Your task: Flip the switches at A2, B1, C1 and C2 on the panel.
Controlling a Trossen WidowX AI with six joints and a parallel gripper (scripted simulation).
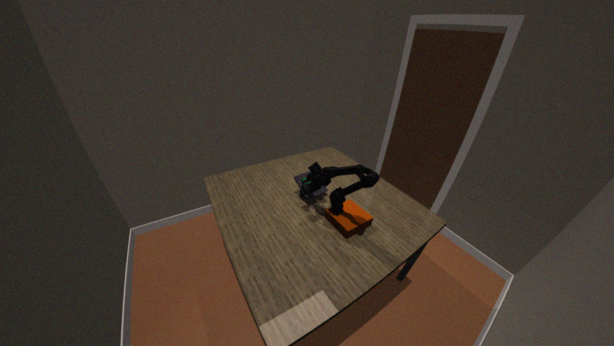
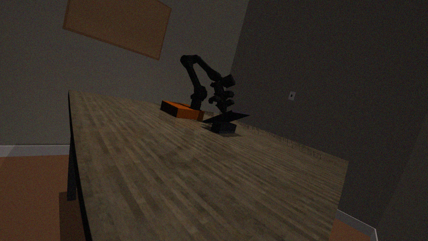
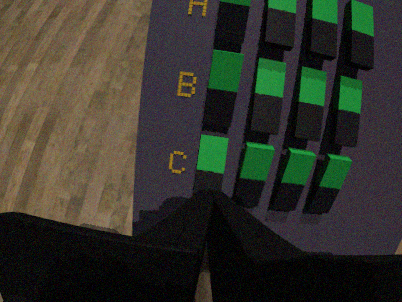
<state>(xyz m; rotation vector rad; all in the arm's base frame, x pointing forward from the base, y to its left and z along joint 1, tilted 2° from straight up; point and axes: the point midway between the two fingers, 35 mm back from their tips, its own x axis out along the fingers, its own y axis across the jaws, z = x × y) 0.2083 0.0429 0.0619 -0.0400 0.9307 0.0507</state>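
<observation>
The dark switch panel (image 1: 323, 189) (image 2: 240, 115) (image 3: 155, 100) is tilted on its base. My gripper (image 2: 222, 111) (image 3: 209, 199) is shut and empty, pointing down, its tips over the near, black half of switch C1 (image 3: 212, 154); whether they touch is unclear. C1's green half is bright. B1 (image 3: 226, 70) shows a darker green half, with its black half clear of the fingers. C2 (image 3: 257, 162) also has a darker green face with a light far edge. A2 (image 3: 280, 29) is bright green, cut off at the top. The fingers hide C1's near end.
Switches B2 (image 3: 270, 80), B3 (image 3: 312, 89) and B4 (image 3: 350, 97) look bright green. C3 (image 3: 298, 167) and C4 (image 3: 334, 172) look darker. The orange block (image 1: 359, 215) (image 2: 187, 113) is under the arm's base. The wooden table (image 1: 266, 223) (image 2: 149, 167) carries everything.
</observation>
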